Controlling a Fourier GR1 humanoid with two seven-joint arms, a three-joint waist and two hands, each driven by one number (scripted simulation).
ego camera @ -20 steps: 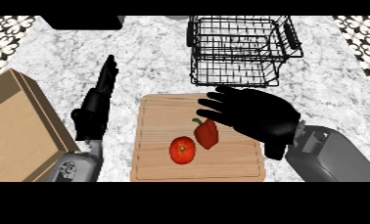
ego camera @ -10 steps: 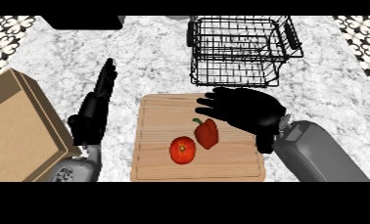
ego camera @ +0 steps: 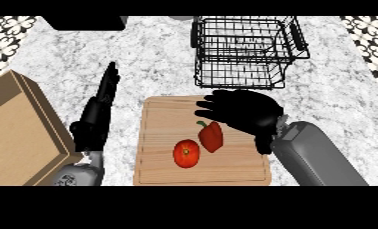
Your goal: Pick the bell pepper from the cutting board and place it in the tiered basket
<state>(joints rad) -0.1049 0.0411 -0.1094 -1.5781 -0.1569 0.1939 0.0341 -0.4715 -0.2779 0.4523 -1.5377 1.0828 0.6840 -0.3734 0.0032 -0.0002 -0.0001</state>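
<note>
The red bell pepper lies on the wooden cutting board, right next to a round red tomato. The right hand is over the board's top right part, just beside the pepper. Its fingers are spread out and it holds nothing. The left hand rests left of the board, fingers straight, holding nothing. The black wire tiered basket stands behind the board.
</note>
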